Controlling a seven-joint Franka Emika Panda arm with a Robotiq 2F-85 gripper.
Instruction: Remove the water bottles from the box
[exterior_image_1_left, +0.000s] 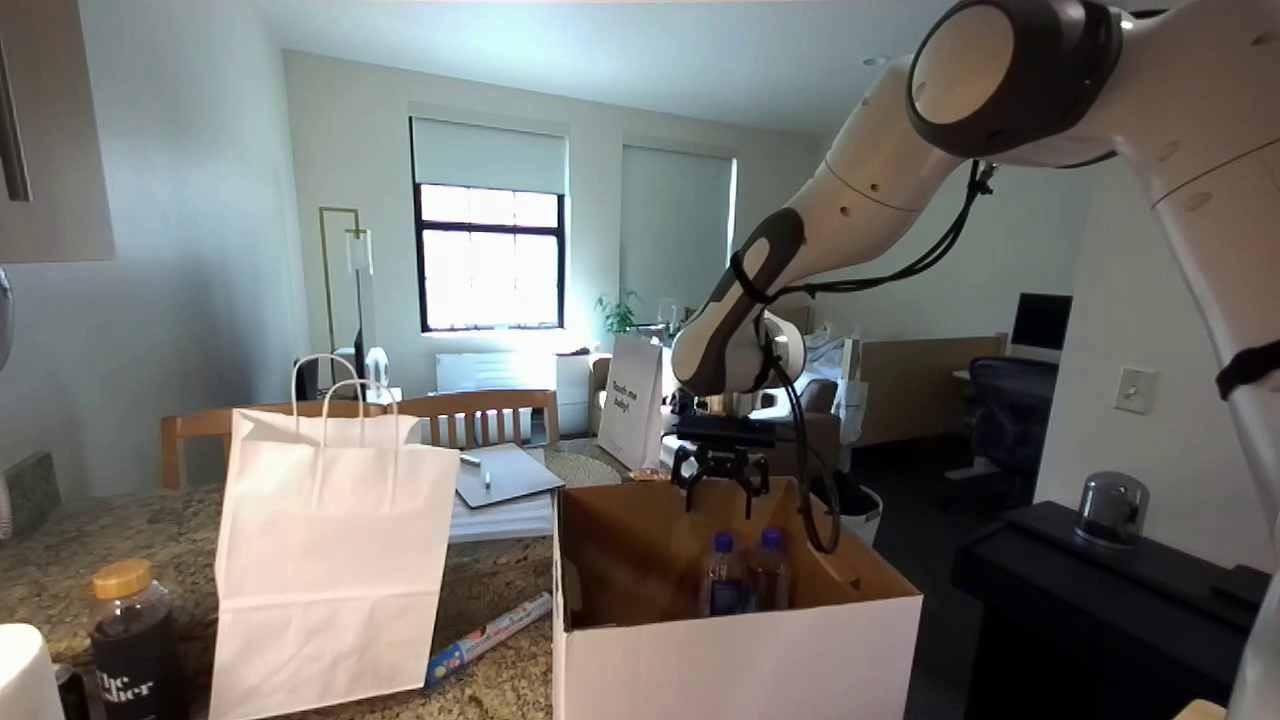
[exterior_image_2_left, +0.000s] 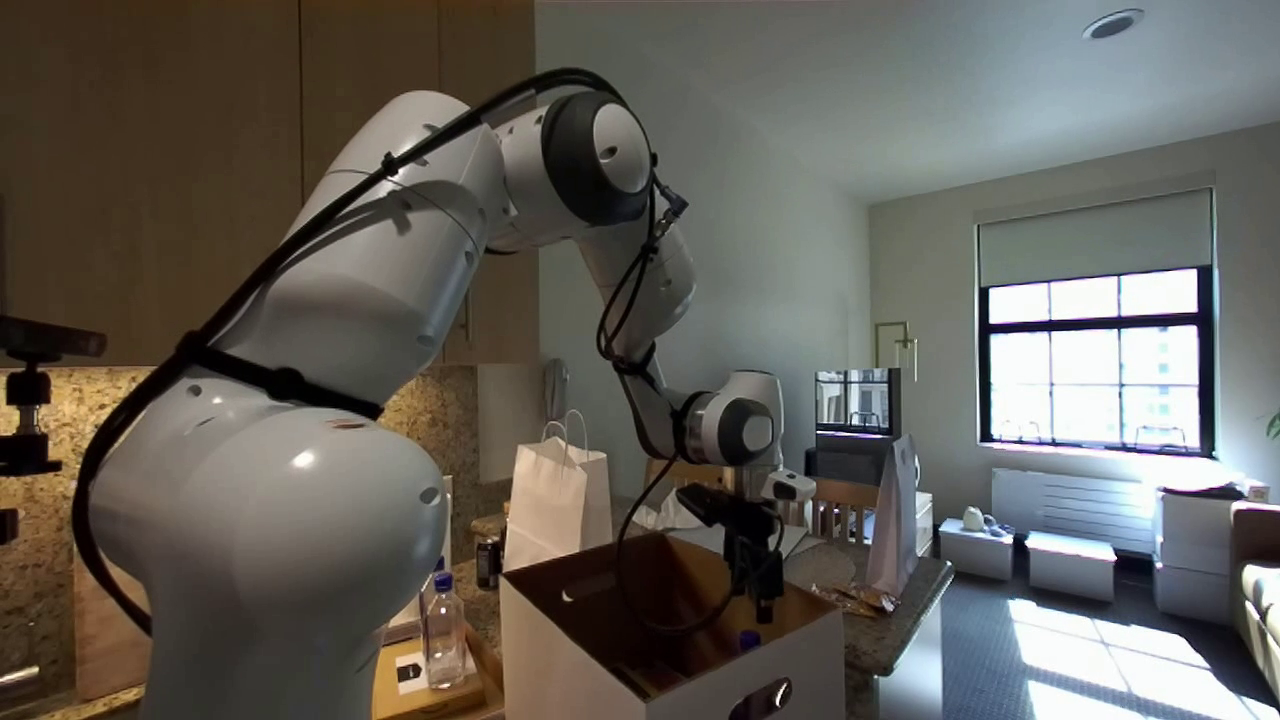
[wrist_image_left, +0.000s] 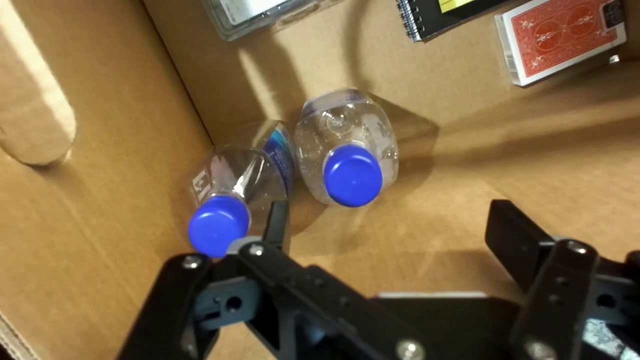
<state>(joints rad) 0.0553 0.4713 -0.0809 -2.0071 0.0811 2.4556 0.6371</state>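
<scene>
- The cardboard box (exterior_image_1_left: 740, 670), brown inside and uncovered at the top, stands beneath the fingers (wrist_image_left: 515, 245).
- The white paper bag (exterior_image_1_left: 330, 570) stands outside the box, well apart from the fingers; what it contains is hidden.
- The gripper (exterior_image_1_left: 718, 508) points down over the box, its fingers spread wide and holding nothing.
- The first water bottle (wrist_image_left: 345, 142) stands upright in the box, past the gap between the fingers in the wrist view, nearer the finger at that view's left.
- The second water bottle (wrist_image_left: 255, 170) stands just beside it, near the box wall, partly covered by that same finger; whether the two bottles touch cannot be told.
- The third water bottle (exterior_image_2_left: 445, 640) stands outside the box, well apart from the fingers.
- The plastic package (wrist_image_left: 250, 12) lies in the box, farther from the fingers than both bottles there.
- The spiral notebook (wrist_image_left: 440, 17) lies in line with the gap between the fingers, beyond the bottles.
- The card pack (wrist_image_left: 562, 40), red-backed, lies beyond the finger at the wrist view's right.
- The blue caps (wrist_image_left: 353, 176) on the boxed bottles sit below the fingers, a gap showing in an exterior view.
</scene>
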